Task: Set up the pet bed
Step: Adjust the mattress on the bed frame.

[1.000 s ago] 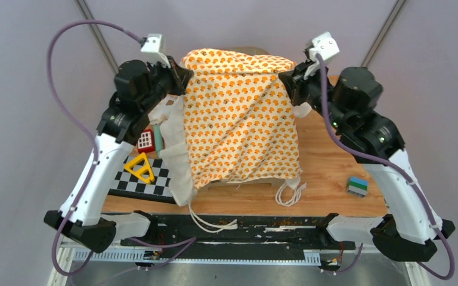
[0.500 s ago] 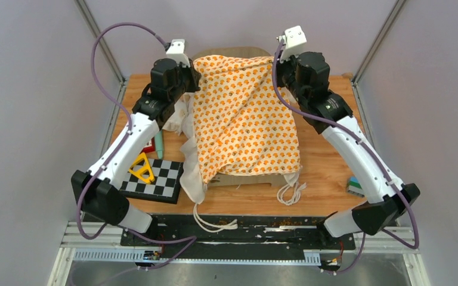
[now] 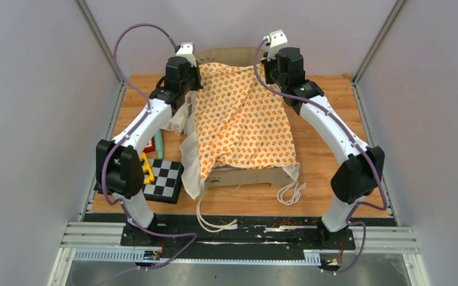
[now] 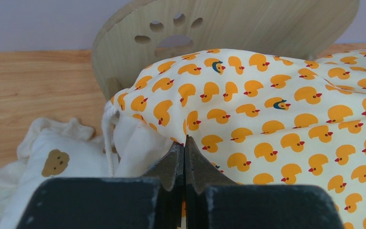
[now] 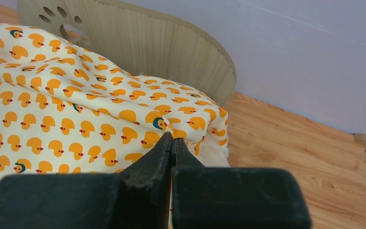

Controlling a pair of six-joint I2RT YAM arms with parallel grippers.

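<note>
The pet bed [image 3: 251, 177] stands mid-table, its light-wood near end board showing at the front. Its far end board [image 4: 228, 24] with the paw-print cutout rises behind the cloth, and shows again in the right wrist view [image 5: 138, 43]. An orange duck-print cushion [image 3: 244, 122] lies draped over the frame and hides the base. My left gripper [image 4: 186, 143] is shut on the cushion's far left corner, next to the far board. My right gripper [image 5: 172, 138] is shut on its far right corner. In the top view both grippers, left [image 3: 198, 74] and right [image 3: 263, 67], hold that far edge low.
A small white pillow [image 4: 52, 164] with brown prints lies crumpled left of the bed. A checkerboard [image 3: 164, 182], a yellow triangle toy [image 3: 148, 170] and a red block [image 3: 149, 146] sit front left. White ties [image 3: 289, 192] trail over the front of the table.
Both arms have stretched toward the far end and come down, carrying the cushion's far corners with them. The cushion has dropped from a raised tent to lying low over the bed.
</note>
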